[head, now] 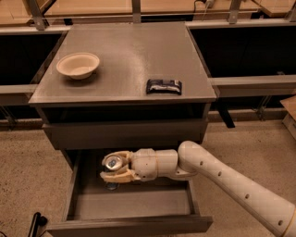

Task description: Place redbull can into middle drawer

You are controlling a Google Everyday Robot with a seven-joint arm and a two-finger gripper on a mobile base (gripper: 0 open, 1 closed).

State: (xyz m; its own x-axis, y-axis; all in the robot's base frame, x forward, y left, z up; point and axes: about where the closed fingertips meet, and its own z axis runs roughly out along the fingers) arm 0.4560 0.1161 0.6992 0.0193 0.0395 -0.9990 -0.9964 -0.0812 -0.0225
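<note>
Speckled beige floor (240, 139) across the lower frame; grey table (134, 51) at centre; dark recesses (240, 51) on both sides; wooden benches (83, 7) along the top.

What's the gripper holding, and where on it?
The redbull can, clasped by the gripper on its sides near the top, over the open middle drawer.

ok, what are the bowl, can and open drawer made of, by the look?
bowl: beige, matte, thin rim; likely paper or moulded fibre.
redbull can: shiny reflective top, so metal, probably aluminium; gripper holds it, jaws shut, over the middle drawer.
middle drawer: dark-grey, flat dull finish; painted metal or laminate, cannot tell.
</note>
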